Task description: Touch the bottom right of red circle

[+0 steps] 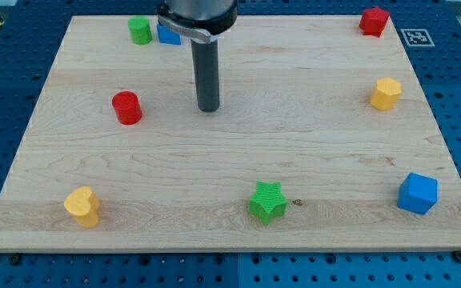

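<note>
The green star lies nearest the camera, at the desk's bottom edge. The red circle stands at the view's left, mid-height. The tip rests well apart to its right; no contact is made. The approach to its bottom right remains. The arm carries no hand, only a rod holding nothing.
</note>
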### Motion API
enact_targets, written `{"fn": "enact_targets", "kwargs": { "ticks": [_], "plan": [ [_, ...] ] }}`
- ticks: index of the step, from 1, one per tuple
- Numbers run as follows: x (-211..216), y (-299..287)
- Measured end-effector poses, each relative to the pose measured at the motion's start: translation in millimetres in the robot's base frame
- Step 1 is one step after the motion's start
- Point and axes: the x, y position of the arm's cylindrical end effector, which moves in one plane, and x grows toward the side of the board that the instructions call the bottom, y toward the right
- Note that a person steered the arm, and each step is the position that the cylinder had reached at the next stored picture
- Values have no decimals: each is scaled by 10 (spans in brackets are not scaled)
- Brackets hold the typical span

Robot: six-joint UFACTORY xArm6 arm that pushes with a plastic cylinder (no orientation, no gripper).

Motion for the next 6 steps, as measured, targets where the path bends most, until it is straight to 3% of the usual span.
{"fn": "enact_targets", "kwargs": {
  "ticks": [2,3,6],
  "plan": [
    [651,-273],
    [789,-703],
    [585,-1003]
  ]
}}
